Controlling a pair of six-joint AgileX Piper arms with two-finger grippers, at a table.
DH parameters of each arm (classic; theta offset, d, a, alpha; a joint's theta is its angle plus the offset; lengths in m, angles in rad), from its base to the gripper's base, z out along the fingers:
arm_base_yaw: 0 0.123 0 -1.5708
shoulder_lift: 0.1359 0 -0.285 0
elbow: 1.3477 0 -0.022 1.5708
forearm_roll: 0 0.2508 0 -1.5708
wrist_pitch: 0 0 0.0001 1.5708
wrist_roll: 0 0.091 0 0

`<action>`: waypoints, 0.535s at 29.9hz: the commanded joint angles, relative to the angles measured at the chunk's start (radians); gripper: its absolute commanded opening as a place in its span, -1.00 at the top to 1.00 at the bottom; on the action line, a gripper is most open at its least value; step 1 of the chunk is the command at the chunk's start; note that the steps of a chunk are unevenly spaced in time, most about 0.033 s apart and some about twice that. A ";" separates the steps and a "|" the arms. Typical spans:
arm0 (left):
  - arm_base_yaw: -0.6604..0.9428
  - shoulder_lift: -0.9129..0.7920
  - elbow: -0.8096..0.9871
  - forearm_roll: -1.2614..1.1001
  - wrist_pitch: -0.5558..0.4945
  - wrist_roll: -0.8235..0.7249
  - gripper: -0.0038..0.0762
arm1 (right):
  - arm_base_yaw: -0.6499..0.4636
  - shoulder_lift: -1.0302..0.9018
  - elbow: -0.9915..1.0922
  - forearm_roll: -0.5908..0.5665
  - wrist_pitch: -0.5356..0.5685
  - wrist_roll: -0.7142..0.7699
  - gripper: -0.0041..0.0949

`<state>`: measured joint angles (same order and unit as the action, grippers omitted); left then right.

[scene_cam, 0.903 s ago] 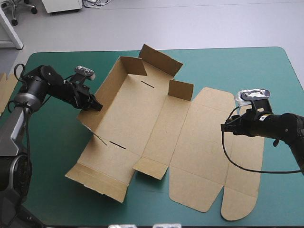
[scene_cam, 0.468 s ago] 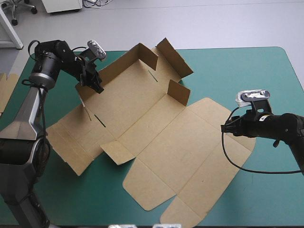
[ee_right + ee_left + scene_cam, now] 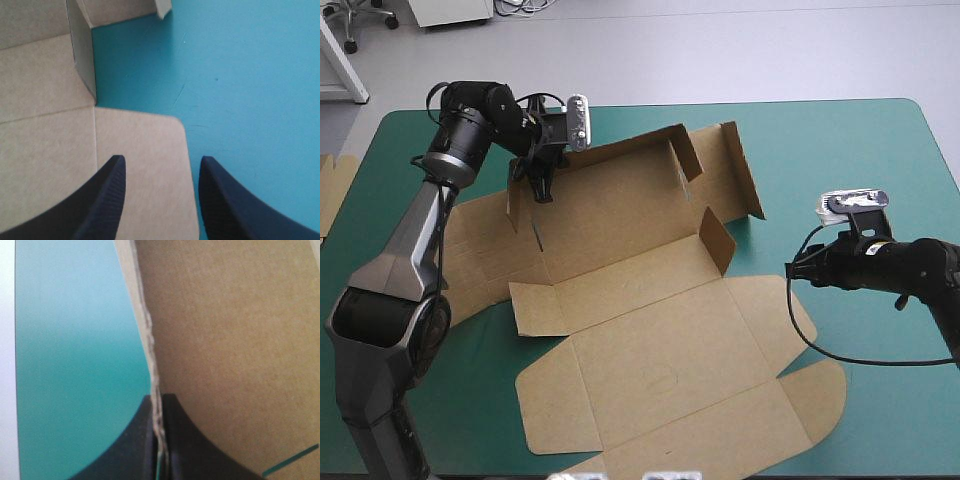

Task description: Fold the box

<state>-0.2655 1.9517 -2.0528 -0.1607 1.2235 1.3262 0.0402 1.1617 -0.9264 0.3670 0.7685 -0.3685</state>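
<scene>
We've got the right gripper (image 3: pixel 162 158) here, black fingers (image 3: pixel 107 200) standing well apart, the brown box (image 3: pixel 45 90) showing its rounded flap (image 3: pixel 145 145) between them. At the gripper's eleven o'clock a short wall (image 3: pixel 82 55) stands upright. From one to three o'clock, teal-green cover (image 3: pixel 240 75).

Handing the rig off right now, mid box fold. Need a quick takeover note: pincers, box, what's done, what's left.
Left pincer: shut on the box, pinching the edge of the raised panel at its far-left corner.
Right pincer: open, holding nothing, over a rounded flap on the box's right side.
Box: mid-table on the teal-green cover, mostly flat apart from that panel and a few small standing flaps. Spare board lies at the table's left edge.
Done: one panel lifted.
Left: raise the other walls and tuck them; nothing looks tucked yet.
</scene>
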 commanded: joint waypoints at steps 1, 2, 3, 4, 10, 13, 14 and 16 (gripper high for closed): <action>-0.030 -0.051 -0.032 -0.032 -0.027 0.142 0.93 | -0.009 -0.015 -0.032 0.019 -0.036 -0.003 0.03; -0.030 -0.051 -0.032 -0.035 -0.027 0.170 0.93 | -0.009 -0.015 -0.032 0.019 -0.036 0.000 0.03; -0.032 -0.051 -0.032 -0.035 -0.035 0.193 0.93 | -0.009 -0.015 -0.032 0.019 -0.036 0.002 0.03; -0.032 -0.051 -0.032 -0.035 -0.049 0.202 0.93 | -0.009 -0.015 -0.032 0.019 -0.036 0.002 0.03; -0.076 -0.053 -0.032 -0.014 -0.193 0.124 0.93 | -0.009 -0.015 -0.035 0.019 -0.027 0.022 0.03; -0.140 -0.071 -0.032 0.066 -0.168 0.046 0.93 | -0.009 -0.017 -0.044 0.019 0.003 0.022 0.03; -0.167 -0.077 -0.032 0.113 -0.155 -0.004 0.93 | -0.009 -0.017 -0.045 0.019 0.008 0.022 0.03; -0.214 -0.083 -0.032 0.220 -0.130 -0.099 0.93 | -0.009 -0.019 -0.048 0.017 0.010 0.022 0.03</action>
<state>-0.4195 1.9482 -2.0528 -0.0319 1.0937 1.3454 0.0402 1.1647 -0.9357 0.3670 0.8020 -0.3459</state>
